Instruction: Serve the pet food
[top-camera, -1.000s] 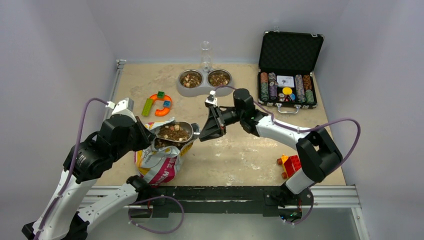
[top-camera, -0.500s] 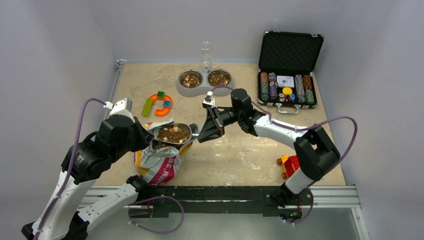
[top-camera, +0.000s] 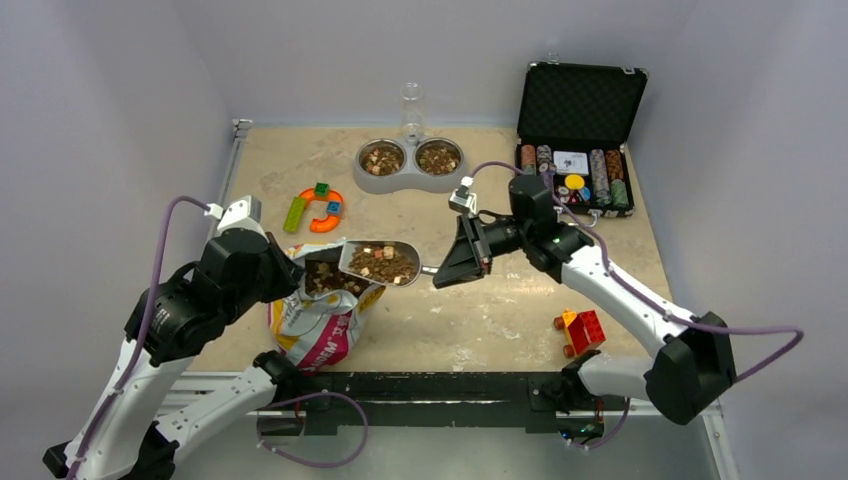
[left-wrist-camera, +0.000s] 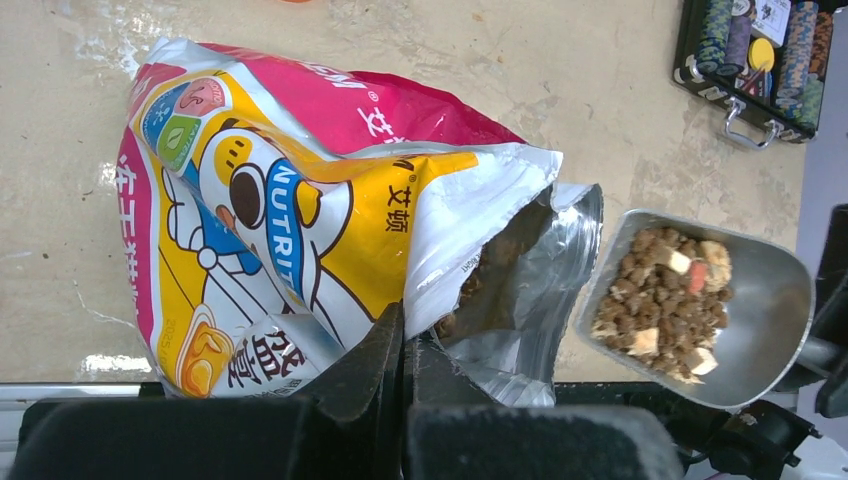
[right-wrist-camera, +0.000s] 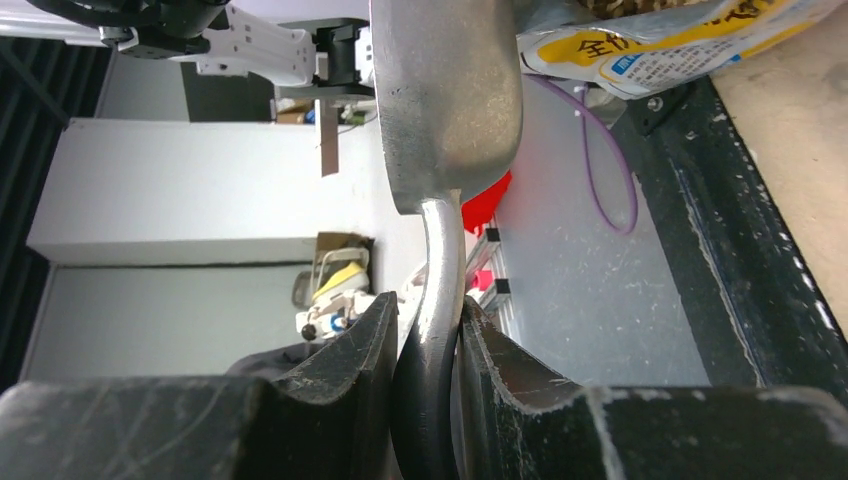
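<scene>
Brown and tan pet food (top-camera: 384, 265) fills a metal scoop (top-camera: 380, 262) held level just right of the bag mouth; it also shows in the left wrist view (left-wrist-camera: 665, 295). My right gripper (top-camera: 447, 272) is shut on the scoop's handle (right-wrist-camera: 440, 290). The printed foil bag (top-camera: 320, 320) stands open with more kibble inside (left-wrist-camera: 478, 285). My left gripper (left-wrist-camera: 405, 345) is shut on the bag's open edge. The double pet bowl (top-camera: 410, 165) at the back holds kibble in both cups.
An open poker chip case (top-camera: 575, 170) stands at the back right. Orange, green and blue toy pieces (top-camera: 318, 207) lie at the back left. Red and yellow bricks (top-camera: 580, 328) lie at the front right. A clear bottle (top-camera: 411, 108) stands behind the bowl.
My right gripper has pulled the loaded scoop to the right, out of the bag mouth. The right arm has stretched out to the right. The left arm and the bag have stayed put.
</scene>
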